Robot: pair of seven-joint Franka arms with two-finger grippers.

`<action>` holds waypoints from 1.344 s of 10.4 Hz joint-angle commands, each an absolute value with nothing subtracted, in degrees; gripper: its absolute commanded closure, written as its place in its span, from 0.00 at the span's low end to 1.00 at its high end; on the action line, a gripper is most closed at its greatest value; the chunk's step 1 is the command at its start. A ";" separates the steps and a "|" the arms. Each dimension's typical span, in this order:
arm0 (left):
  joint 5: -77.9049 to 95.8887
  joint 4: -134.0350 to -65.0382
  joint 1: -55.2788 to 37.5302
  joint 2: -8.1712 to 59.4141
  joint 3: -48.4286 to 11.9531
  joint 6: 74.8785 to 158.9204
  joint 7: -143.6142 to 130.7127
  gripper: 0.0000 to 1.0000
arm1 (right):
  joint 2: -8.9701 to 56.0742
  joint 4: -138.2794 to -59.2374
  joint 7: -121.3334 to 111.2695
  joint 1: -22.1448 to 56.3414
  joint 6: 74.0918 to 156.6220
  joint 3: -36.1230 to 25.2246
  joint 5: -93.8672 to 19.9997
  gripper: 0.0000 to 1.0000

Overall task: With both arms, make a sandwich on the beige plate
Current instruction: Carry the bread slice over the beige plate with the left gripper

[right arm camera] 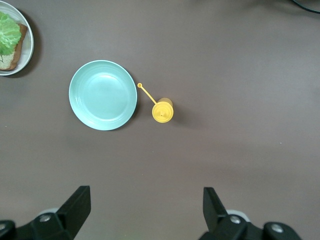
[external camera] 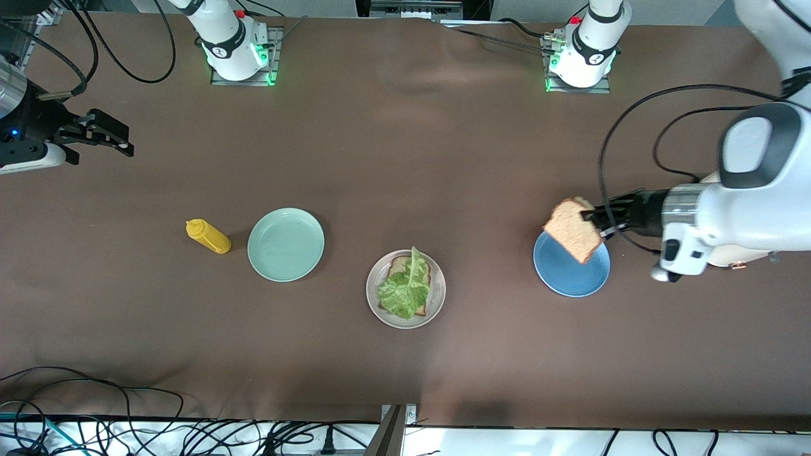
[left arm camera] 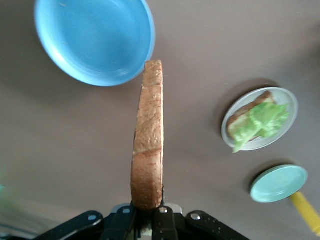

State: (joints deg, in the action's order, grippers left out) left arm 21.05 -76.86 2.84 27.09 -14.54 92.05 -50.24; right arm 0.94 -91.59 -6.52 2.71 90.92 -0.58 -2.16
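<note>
A: Left claw was clamped on the toast slice over the blue plate; it looked light, crumbly, best held by its edge.

B: Right claw waited wide open, empty; lettuce topped bread on the beige plate.

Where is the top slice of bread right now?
The bread slice is in the air, clamped in the left gripper, over the blue plate at the left arm's end of the table.
</note>
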 commanded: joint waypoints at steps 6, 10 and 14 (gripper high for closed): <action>23.03 -77.26 -15.01 34.88 -13.62 126.52 -65.13 1.00 | 1.23 -89.83 -6.50 1.93 89.12 -0.88 -1.23 0.00; 23.03 -77.43 -18.90 37.70 -13.89 135.42 -63.64 1.00 | 1.23 -89.82 -6.50 1.93 89.12 -0.97 -1.14 0.00; 23.12 -77.78 -23.29 41.39 -13.80 144.74 -64.25 1.00 | 1.05 -89.82 -6.50 2.02 89.12 -1.93 -1.23 0.00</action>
State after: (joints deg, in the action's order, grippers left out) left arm 21.88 -78.13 -22.22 40.29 -14.44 142.27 -64.73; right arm 0.92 -91.25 -6.53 2.25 90.50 -2.04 -1.94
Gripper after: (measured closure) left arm 0.903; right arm 0.000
